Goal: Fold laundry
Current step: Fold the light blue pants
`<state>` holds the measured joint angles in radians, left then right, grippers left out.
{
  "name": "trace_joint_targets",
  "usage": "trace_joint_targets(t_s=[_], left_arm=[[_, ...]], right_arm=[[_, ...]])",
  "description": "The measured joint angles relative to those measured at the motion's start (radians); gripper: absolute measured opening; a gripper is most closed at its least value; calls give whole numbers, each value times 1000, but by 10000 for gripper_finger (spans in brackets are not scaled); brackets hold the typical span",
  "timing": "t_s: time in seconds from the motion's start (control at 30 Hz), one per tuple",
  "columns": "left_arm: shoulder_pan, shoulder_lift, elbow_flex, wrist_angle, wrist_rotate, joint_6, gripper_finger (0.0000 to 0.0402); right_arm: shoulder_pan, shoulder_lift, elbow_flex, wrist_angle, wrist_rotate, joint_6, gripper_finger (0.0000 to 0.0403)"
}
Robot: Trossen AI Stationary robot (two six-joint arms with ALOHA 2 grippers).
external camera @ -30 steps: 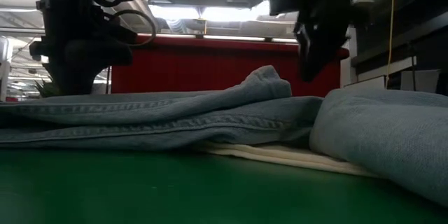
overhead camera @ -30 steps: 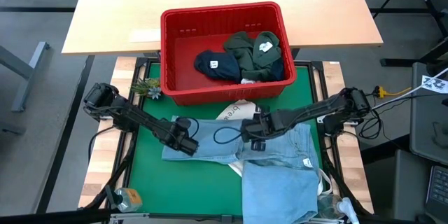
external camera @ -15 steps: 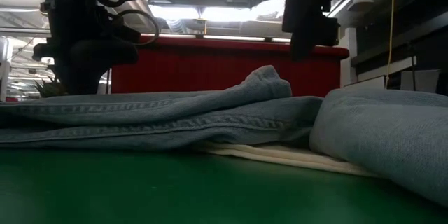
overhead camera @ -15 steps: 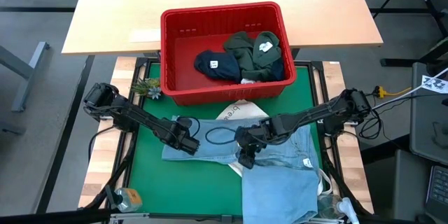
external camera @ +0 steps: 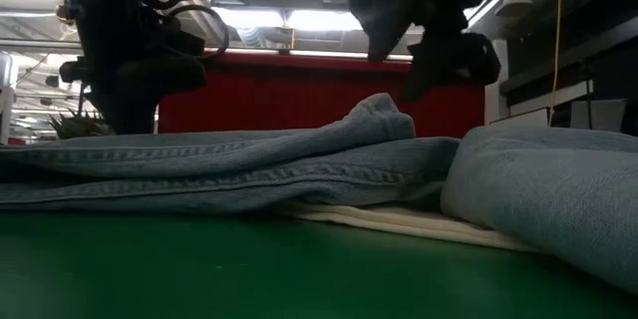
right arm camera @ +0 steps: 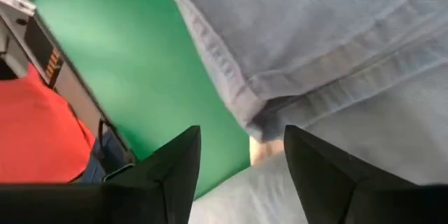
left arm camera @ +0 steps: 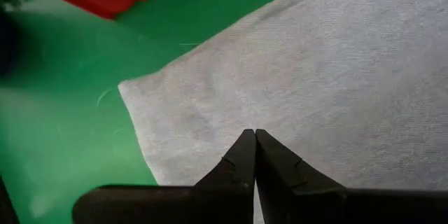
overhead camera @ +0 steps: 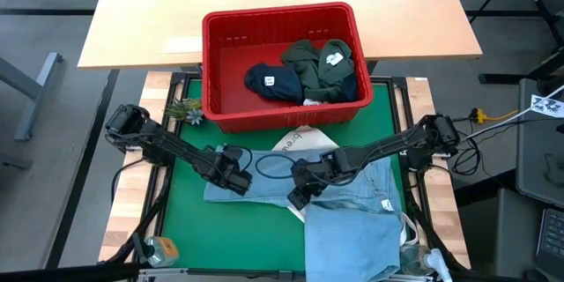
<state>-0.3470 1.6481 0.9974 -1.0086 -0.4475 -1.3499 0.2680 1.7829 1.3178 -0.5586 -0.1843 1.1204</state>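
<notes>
1. High view: slanting down from above, far enough to take in the whole green mat (overhead camera: 185,211), the red basket (overhead camera: 282,62) at 12 o'clock, both arms.
2. Low view: at mat height, level, facing the red basket (external camera: 319,90) across denim (external camera: 249,164) lying close ahead.
3. Left wrist view: very near, down onto pale cloth (left arm camera: 315,77) and mat.
4. Right wrist view: equally close, over a denim (right arm camera: 315,35) hem; mat shared with the others.

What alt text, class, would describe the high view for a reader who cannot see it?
Light blue denim lies on a green mat, the shut left gripper and open right gripper over it. Behind, a red basket holds dark garments.
</notes>
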Motion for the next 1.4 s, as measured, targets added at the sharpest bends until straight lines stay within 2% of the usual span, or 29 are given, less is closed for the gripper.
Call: trace_joint_targets(t_s=[0.23, 0.63, 0.77, 0.97, 1.03, 1.1, 1.27, 1.4], left_arm=[[0, 0, -5, 4, -5, 0, 0], [0, 0, -18, 11, -35, 0, 0], [2, 0, -46, 27, -55, -2, 0], [14, 0, -116, 104, -64, -4, 0], [29, 0, -145, 127, -66, -5, 0], [47, 0, -179, 146, -66, -10, 0], [92, -4, -250, 222, -86, -12, 0], [111, -4, -259, 212, -89, -9, 0]], right_arm=[[-3, 38, 0, 58, -1, 80, 207], [-41, 76, 2, 113, -5, 108, 199], [-39, 98, 2, 116, -17, 107, 156], [-39, 102, 0, 120, -17, 50, 44], [-37, 102, 0, 118, -17, 23, 17], [-24, 102, 0, 117, -18, 0, 17], [23, 102, 0, 75, -11, -4, 57], [71, 102, 0, 49, 47, -27, 57]])
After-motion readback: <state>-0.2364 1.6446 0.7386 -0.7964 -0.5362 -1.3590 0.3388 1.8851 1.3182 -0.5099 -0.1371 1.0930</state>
